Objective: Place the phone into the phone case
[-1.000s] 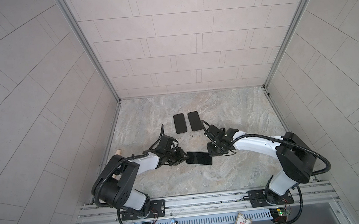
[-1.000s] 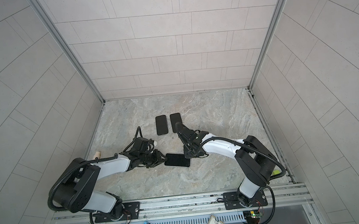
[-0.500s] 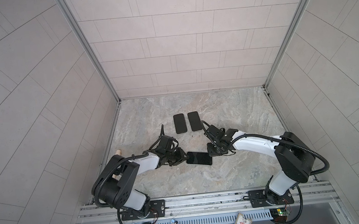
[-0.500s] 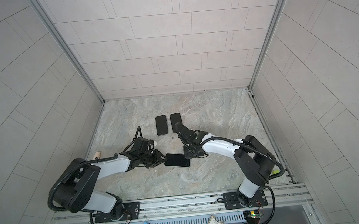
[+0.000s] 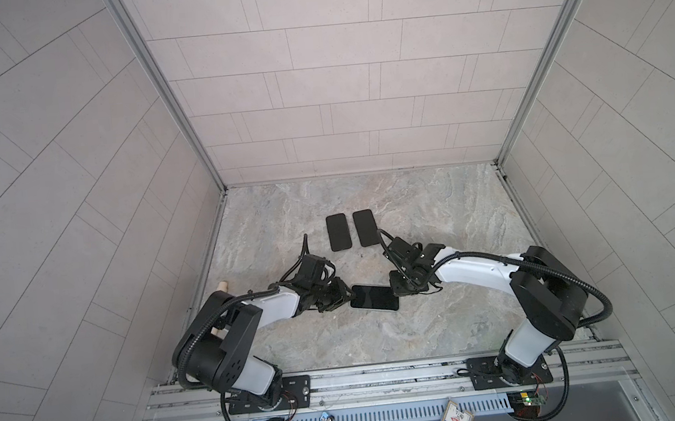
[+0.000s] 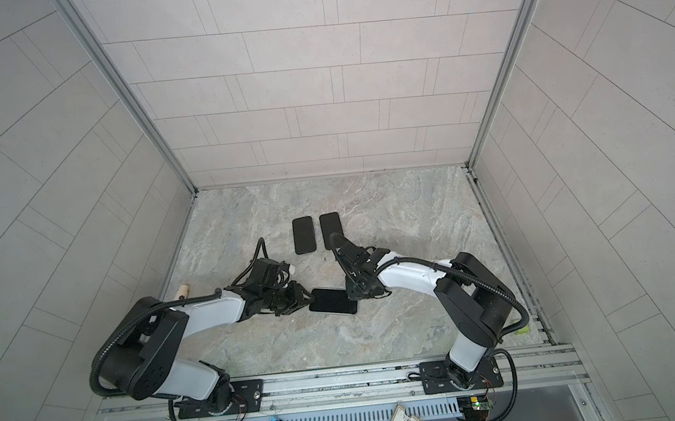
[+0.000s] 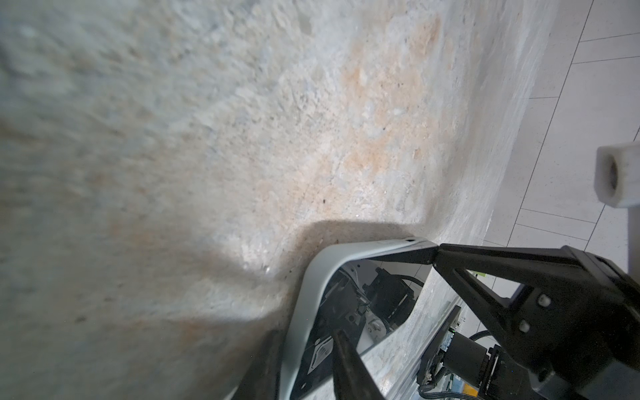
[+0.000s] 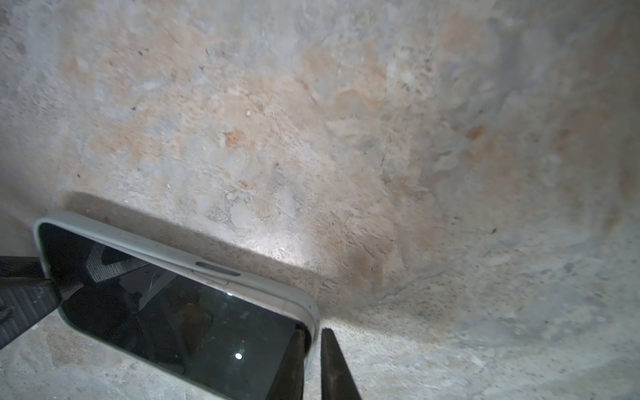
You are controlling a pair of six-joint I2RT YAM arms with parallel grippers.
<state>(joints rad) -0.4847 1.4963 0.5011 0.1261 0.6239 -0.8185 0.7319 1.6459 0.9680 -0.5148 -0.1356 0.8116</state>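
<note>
Right wrist view: the phone point(image 8: 173, 322) lies screen-up, already inside the pale phone case point(image 8: 156, 247), flat on the marble table point(image 8: 346, 138) midway between the arms. The right gripper point(image 8: 313, 363) is nearly closed, nipping the case rim at one corner; the left gripper point(image 7: 304, 353) straddles the opposite end, clamped narrowly on it. My guess: one steadies while the other seats the last lip.

Top views look down; wrist cameras skim the tabletop point(image 7: 180, 145).

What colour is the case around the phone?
Pale grey-green case rim; clearest in the right wrist view.
</note>
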